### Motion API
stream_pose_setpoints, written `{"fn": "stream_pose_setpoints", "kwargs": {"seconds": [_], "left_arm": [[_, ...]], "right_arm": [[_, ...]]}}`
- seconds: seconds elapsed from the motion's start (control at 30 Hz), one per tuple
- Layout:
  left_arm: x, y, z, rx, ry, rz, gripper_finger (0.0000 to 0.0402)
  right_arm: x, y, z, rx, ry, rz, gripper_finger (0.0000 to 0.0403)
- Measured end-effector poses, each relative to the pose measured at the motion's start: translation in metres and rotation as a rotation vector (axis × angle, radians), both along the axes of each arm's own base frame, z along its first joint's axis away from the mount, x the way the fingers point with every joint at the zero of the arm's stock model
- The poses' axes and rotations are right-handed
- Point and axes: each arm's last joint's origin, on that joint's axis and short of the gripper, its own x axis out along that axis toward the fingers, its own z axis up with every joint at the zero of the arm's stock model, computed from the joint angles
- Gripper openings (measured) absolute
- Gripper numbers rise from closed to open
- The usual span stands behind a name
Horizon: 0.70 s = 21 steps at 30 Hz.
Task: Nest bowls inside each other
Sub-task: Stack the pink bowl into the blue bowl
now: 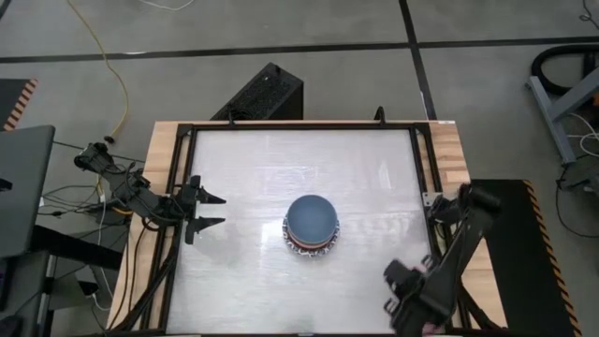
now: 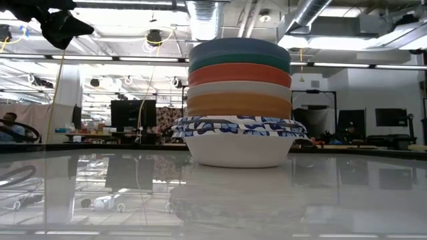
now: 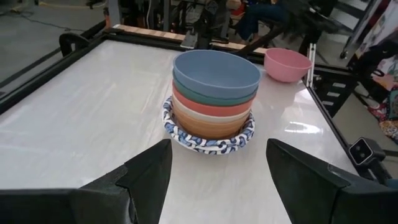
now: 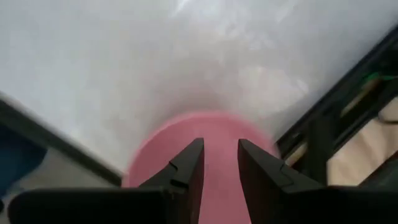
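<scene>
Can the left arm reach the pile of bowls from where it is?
Probably yes. The left gripper waits at the table's left side with its jaws open, pointing toward the stack of bowls. Only bare table lies between them. The right gripper, above the pink bowl, is on the far side.

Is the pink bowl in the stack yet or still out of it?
Out. The pink bowl sits apart from the stack, whose top bowl is the slate-blue bowl; the right gripper is part open above it.
</scene>
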Motion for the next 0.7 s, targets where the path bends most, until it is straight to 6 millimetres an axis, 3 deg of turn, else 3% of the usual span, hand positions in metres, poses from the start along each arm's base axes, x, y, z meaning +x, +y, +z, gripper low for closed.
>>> {"fn": "stream_pose_setpoints", "kwargs": {"seconds": [0.13, 0.23, 0.43, 0.6, 0.7], "left_arm": [[0.000, 0.000, 0.000, -0.026, 0.003, -0.008, 0.0251], [0.000, -0.001, -0.001, -0.042, 0.011, -0.031, 0.0251], [-0.001, -0.001, -0.003, -0.048, 0.033, -0.045, 0.0251], [-0.001, -0.001, -0.005, -0.055, 0.052, -0.036, 0.0251], [-0.001, -0.001, -0.005, -0.064, 0.057, -0.032, 0.0251]], "right_arm": [[-0.017, -0.037, 0.005, -0.020, -0.181, -0.032, 0.0119], [-0.026, -0.051, -0.003, 0.100, -0.333, -0.096, 0.0115], [-0.037, -0.044, -0.029, 0.409, -0.371, -0.236, 0.0112], [-0.045, -0.029, -0.044, 0.459, -0.217, -0.337, 0.0112], [-0.045, -0.023, -0.047, 0.472, -0.215, -0.363, 0.0111]]}}
